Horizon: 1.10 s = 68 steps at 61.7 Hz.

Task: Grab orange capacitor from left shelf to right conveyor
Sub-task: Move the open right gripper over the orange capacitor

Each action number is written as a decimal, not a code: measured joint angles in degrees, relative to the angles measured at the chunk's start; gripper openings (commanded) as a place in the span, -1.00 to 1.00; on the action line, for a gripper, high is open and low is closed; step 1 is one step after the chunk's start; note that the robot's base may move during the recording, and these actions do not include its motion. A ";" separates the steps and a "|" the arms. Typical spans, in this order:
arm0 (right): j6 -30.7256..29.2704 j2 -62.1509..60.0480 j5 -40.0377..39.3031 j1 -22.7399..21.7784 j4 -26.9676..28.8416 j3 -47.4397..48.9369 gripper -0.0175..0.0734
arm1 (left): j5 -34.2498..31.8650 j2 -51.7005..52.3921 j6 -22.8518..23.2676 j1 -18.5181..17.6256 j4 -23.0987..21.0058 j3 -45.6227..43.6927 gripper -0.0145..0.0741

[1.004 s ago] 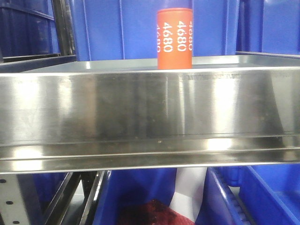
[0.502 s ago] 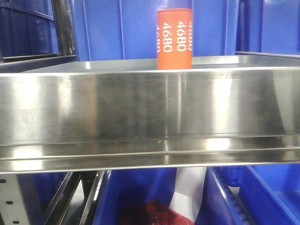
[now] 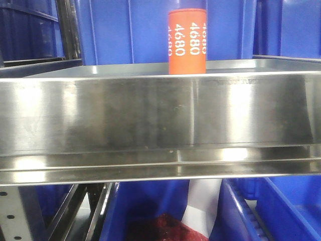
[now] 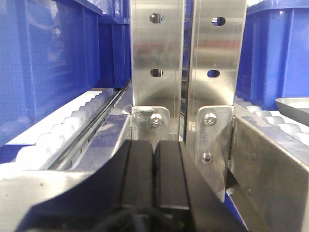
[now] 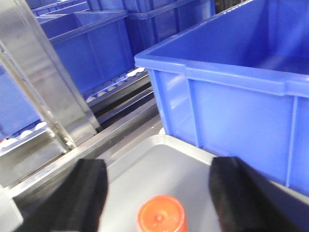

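The right gripper (image 5: 159, 176) is wide open and holds nothing. Its two black fingers (image 5: 84, 195) stand well apart above the steel shelf (image 5: 145, 159). The orange capacitor (image 5: 161, 216) stands upright on this shelf, not yet between them, and there is a clear gap to each finger. Beyond the fingertips there is a big blue bin (image 5: 231, 96). In the front view, the capacitor shows its white "4680" numbers above the shiny front lip (image 3: 150, 115) of the shelf. The left gripper (image 4: 154, 166) is closed, its black pads pressed together with nothing between them. Just ahead of it stand two metal posts (image 4: 157, 58), and to its left runs a row of white rollers (image 4: 63, 137).
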State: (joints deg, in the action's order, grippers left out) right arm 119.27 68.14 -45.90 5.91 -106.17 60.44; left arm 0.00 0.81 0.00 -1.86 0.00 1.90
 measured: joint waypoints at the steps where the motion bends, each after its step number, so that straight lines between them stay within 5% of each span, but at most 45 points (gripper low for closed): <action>1: 0.00 0.09 0.09 0.10 0.00 0.00 0.41 | 0.00 0.00 0.00 0.00 0.00 0.00 -0.91; 29: -0.08 0.09 1.00 0.10 0.00 0.00 0.39 | 0.00 0.00 0.00 0.00 0.00 0.00 -0.91; 52: -0.89 0.09 21.75 8.05 0.00 0.00 0.39 | 0.00 0.00 0.00 0.00 0.00 0.00 -0.91; 68: -9.48 0.36 32.20 13.32 0.19 -0.70 0.39 | 0.00 0.00 0.00 0.00 0.00 0.00 -0.91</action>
State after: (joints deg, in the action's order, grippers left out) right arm 109.80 68.50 -13.70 19.24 -105.98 59.75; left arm 0.00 0.81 0.00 -1.86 0.00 1.90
